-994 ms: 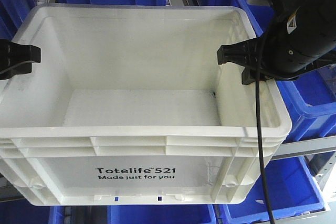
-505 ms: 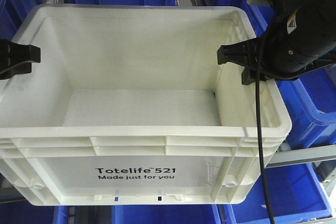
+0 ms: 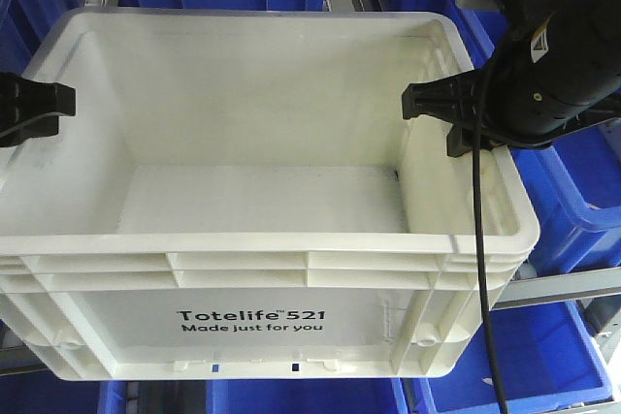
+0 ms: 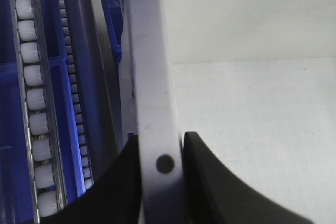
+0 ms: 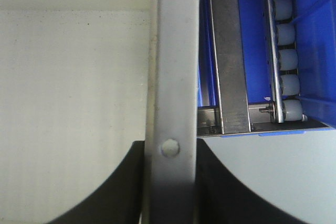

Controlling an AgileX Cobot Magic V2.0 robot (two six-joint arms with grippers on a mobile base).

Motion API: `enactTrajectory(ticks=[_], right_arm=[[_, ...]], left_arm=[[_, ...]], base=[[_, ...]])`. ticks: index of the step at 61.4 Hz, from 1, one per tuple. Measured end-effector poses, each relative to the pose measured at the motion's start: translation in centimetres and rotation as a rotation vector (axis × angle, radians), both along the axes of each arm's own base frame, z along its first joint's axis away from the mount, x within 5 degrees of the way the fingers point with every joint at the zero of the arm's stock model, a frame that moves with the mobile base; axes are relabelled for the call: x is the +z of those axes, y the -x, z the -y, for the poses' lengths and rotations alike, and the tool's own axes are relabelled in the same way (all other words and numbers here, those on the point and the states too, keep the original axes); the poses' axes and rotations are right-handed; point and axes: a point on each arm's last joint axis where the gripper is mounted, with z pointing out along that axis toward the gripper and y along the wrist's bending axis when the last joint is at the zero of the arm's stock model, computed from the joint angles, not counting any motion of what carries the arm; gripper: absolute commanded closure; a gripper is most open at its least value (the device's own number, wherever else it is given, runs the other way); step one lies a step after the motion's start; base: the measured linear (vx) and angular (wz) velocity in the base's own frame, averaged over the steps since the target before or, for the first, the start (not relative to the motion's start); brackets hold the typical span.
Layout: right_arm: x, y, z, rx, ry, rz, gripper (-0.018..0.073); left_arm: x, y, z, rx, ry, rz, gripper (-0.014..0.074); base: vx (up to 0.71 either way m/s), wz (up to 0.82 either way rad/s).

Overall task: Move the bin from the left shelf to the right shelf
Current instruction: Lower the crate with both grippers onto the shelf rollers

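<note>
Bin (image 3: pixel 262 113) upright, long axis left-right, print facing camera; left gripper (image 4: pixel 160 174) and right gripper (image 5: pixel 169 169) clamp its end rims.

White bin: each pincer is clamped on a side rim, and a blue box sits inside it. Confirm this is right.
Not right. The white bin holds nothing; the front-facing view shows only its bare white floor. The rest stands: the left pincer is clamped on one side rim and the right pincer on the other.
</note>
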Motion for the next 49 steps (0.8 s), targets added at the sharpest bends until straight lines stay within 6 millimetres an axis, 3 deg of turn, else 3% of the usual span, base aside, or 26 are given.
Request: enactTrajectory(ticks=[49], right_arm=[[0.21, -0.37, 0.00, 0.005, 0.002, 0.048, 0.0568]], left_arm=[[0.09, -0.09, 0.00, 0.005, 0.005, 0.013, 0.0558]], base=[[0.00, 0.00]])
